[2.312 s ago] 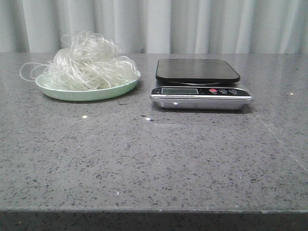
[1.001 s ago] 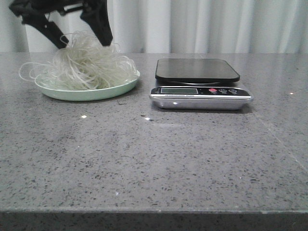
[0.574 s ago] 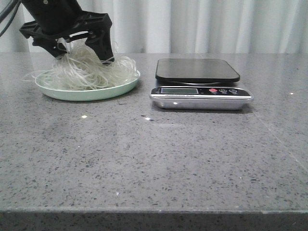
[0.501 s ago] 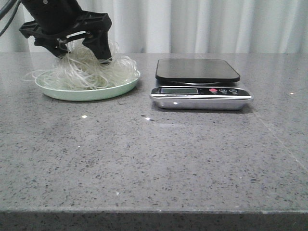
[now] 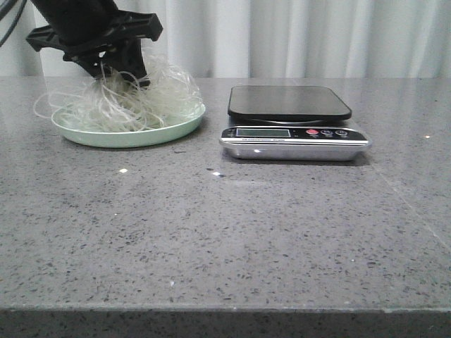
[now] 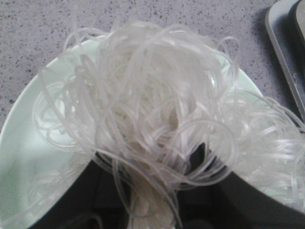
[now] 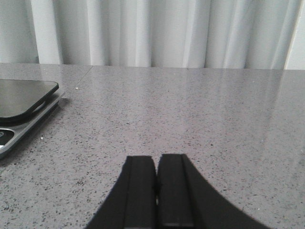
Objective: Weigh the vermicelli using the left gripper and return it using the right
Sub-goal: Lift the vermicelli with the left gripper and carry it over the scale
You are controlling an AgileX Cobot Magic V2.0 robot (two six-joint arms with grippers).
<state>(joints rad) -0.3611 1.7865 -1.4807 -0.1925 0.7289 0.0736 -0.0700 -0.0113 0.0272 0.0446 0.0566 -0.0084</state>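
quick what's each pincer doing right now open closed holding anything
Left pincer: closed on the fluffy tangle of thin whitish translucent vermicelli, above the pale green round plate.
Right pincer: closed, holding nothing, above the grey speckled table.

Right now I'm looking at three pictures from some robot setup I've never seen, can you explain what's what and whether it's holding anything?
This is a two-armed robot at a grey table. The front view looks forward over the table. The other two pictures come from cameras on each wrist. On the table are a pale green plate with vermicelli, a tangle of thin whitish noodles, and beside it a kitchen scale with nothing on its platform. The black left gripper is down in the pile, shut on a bunch of strands; its wrist view shows them pinched between the fingers. The right gripper is shut, holds nothing and is over bare table beside the scale.
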